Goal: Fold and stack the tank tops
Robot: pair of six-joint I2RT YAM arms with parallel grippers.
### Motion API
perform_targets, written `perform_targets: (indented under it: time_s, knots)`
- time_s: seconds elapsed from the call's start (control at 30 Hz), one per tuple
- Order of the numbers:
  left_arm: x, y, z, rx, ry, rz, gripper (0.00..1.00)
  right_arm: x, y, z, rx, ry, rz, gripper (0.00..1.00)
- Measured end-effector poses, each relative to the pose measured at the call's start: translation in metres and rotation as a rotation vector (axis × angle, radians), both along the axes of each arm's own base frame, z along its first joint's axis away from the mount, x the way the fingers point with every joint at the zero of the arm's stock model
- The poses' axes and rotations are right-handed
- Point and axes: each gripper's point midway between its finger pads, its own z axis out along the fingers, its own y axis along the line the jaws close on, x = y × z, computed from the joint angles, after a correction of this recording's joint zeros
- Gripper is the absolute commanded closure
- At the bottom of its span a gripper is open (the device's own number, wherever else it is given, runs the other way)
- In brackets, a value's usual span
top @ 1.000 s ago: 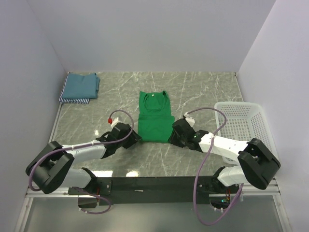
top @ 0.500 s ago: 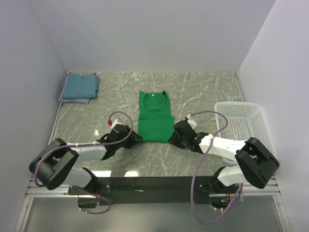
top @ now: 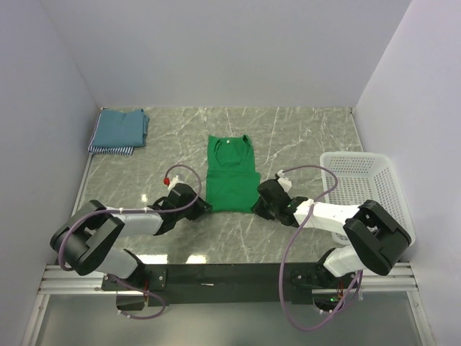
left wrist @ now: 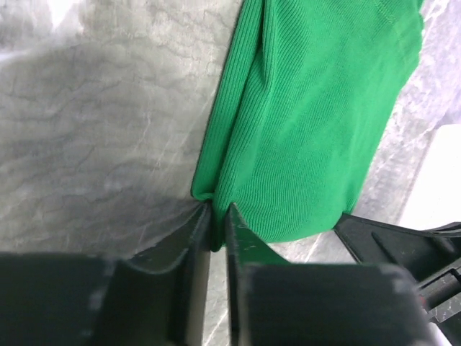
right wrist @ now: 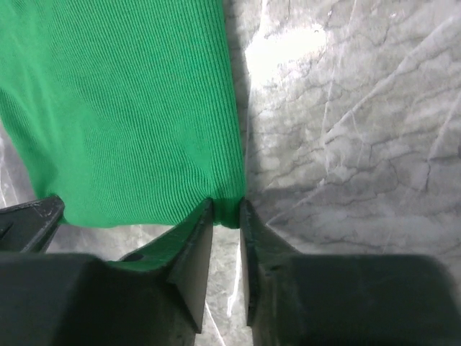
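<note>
Between plain white walls (top: 216, 50), the grey marbled tabletop (top: 310, 137) carries the green tank top (top: 232, 184) flat at centre, the teal tank top (top: 121, 126) folded over the striped tank top (top: 112, 149) far left. Left gripper (left wrist: 218, 216) and right gripper (right wrist: 225, 209) each pinch a near green hem corner, jaws nearly together.

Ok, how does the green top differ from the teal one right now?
The green top lies mid-table, long, neckline showing; the teal top is a compact fold in the far-left corner. The green top rests on the bare table; the teal top sits on a striped top. The left claw and right claw pinch the green top's near corners; nothing touches the teal top. Both are plain-coloured.
</note>
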Motion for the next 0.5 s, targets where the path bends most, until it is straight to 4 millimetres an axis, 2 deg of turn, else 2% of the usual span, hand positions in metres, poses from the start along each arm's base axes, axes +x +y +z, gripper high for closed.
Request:
perform_targets:
  time_s: [0.1, 0.13, 0.33, 0.5]
  knots:
    - [0.002, -0.001, -0.001, 0.019, 0.0, -0.01, 0.97, 0.002, -0.001, -0.002, -0.024, -0.007, 0.014, 0.98]
    - [0.002, -0.002, 0.0, 0.027, -0.002, -0.016, 0.99, 0.003, -0.002, -0.001, -0.033, -0.012, 0.02, 1.0]
    - [-0.007, -0.003, 0.0, 0.093, -0.004, -0.04, 0.99, -0.001, -0.007, 0.0, -0.104, -0.027, 0.075, 1.0]
    - [-0.039, -0.007, 0.007, 0.14, 0.001, -0.107, 0.99, -0.035, -0.008, 0.013, -0.174, -0.036, 0.182, 1.0]
